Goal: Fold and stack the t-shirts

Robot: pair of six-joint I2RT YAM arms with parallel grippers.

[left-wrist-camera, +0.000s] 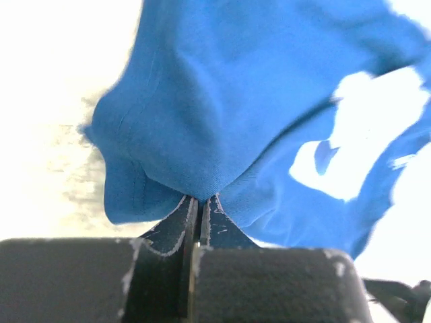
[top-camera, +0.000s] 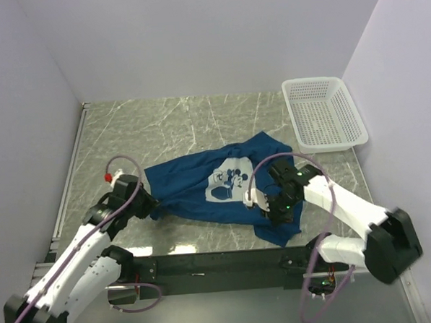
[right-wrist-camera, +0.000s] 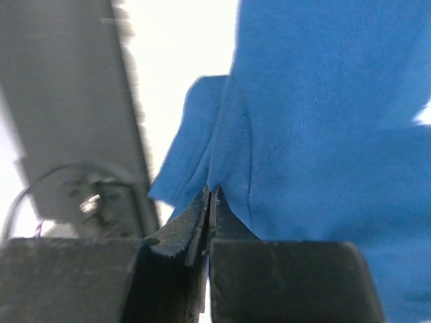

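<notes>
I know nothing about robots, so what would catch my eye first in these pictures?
A crumpled dark blue t-shirt with a white cartoon print lies in the middle of the marble table. The left gripper and right gripper are each shut on its fabric, at opposite ends. A white mesh basket sits in the far right corner.
</notes>
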